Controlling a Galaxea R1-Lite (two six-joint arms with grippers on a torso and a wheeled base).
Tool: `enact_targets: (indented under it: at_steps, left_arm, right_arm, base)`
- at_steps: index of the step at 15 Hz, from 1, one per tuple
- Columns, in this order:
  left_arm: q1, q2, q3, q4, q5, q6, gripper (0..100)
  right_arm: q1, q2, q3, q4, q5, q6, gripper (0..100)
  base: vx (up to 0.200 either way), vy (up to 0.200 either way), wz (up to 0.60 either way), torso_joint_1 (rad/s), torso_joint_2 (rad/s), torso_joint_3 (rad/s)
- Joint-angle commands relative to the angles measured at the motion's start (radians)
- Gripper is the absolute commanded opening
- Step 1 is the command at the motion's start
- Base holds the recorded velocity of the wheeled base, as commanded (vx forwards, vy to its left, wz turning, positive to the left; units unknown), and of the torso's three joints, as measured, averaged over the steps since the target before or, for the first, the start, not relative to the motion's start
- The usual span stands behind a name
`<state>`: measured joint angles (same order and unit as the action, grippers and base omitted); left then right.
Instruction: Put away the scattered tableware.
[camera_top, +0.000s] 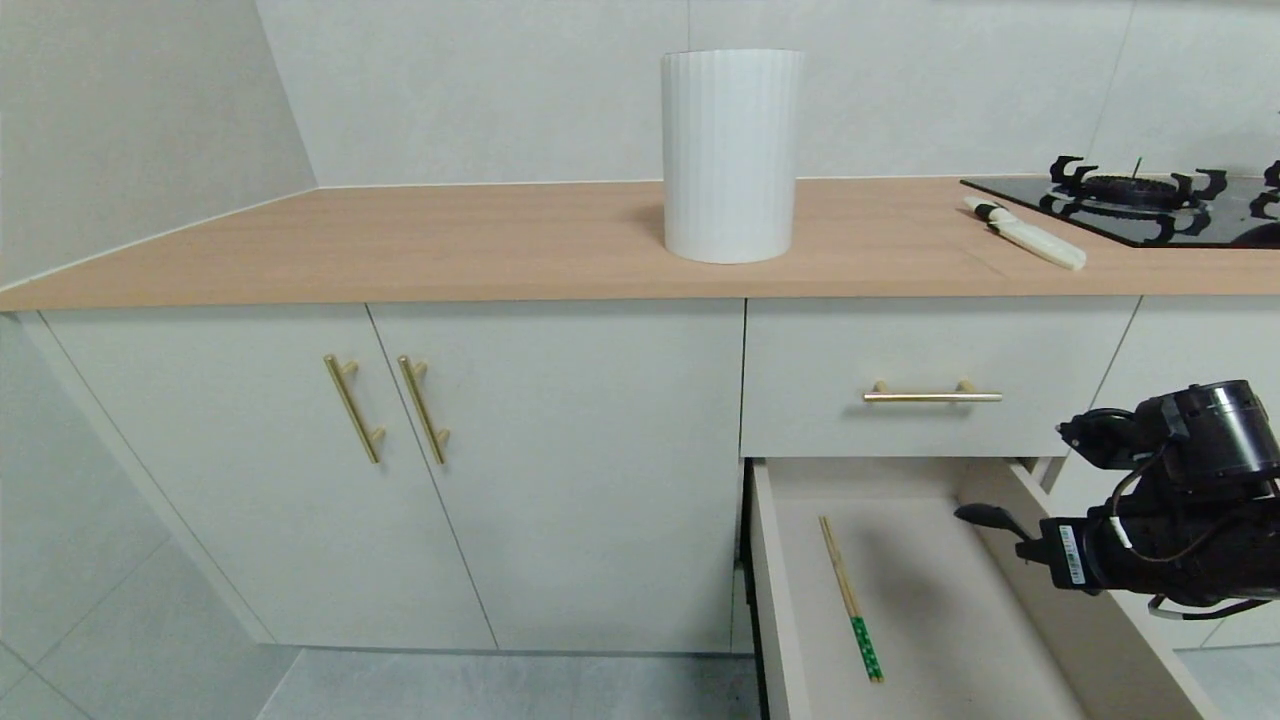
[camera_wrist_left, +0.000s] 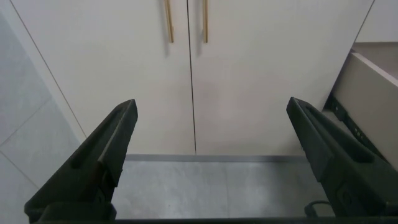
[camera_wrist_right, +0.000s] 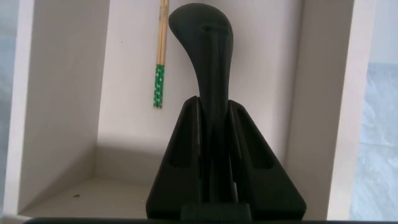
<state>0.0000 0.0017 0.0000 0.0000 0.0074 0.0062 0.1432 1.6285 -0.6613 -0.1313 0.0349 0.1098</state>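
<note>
Right gripper (camera_top: 1035, 548) clamped on a black spoon (camera_top: 985, 517) above the open drawer (camera_top: 772, 570); left gripper (camera_wrist_left: 211, 111) is held apart.

The spoon's bowl sticks out past the right fingers, but its handle is hidden between them, so its length cannot be seen. A pair of chopsticks (camera_top: 850, 600) with green dotted ends lies on the drawer floor near the left wall. The drawer's front is cut off by the head view's lower edge. The left fingers stand wide apart, holding nothing, facing the cabinet doors (camera_wrist_left: 249, 74). On the countertop (camera_top: 450, 240) a white ribbed container (camera_top: 730, 155) stands, its inside hidden. Near the stove (camera_top: 1130, 205) lies a pale knife (camera_top: 1025, 233); I cannot tell if it is sheathed.
</note>
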Motion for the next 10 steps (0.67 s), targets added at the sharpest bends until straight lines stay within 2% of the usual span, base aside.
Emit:
enact_targets:
  at_steps: [1,3,6,8,10]
  left_arm:
    - [0.000,0.001,0.000,0.000,0.000,0.000,100]
    - [0.000,0.001,0.000,0.000,0.000,0.000,100]
    - [0.000,0.001,0.000,0.000,0.000,0.000,100]
    - [0.000,0.001,0.000,0.000,0.000,0.000,100]
    - [0.000,0.001,0.000,0.000,0.000,0.000,100]
  right_arm:
    - [0.004,0.036,0.002,0.001,0.000,-0.007,0]
    - [0.007,0.123,0.005,-0.005,0.002,-0.027,0]
    - [0.035,0.307,0.019,-0.160,-0.012,-0.018,0]
    - [0.082,0.495,0.057,-0.403,-0.109,0.034,0]
    - [0.115,0.613,0.061,-0.524,-0.201,0.048,0]
  base:
    - [0.000,0.000,0.00,0.000,0.00,0.000]
    - [0.000,0.000,0.00,0.000,0.00,0.000]
    - [0.000,0.000,0.00,0.000,0.00,0.000]
    - [0.000,0.000,0.00,0.000,0.00,0.000]
    - [0.000,0.000,0.00,0.000,0.00,0.000]
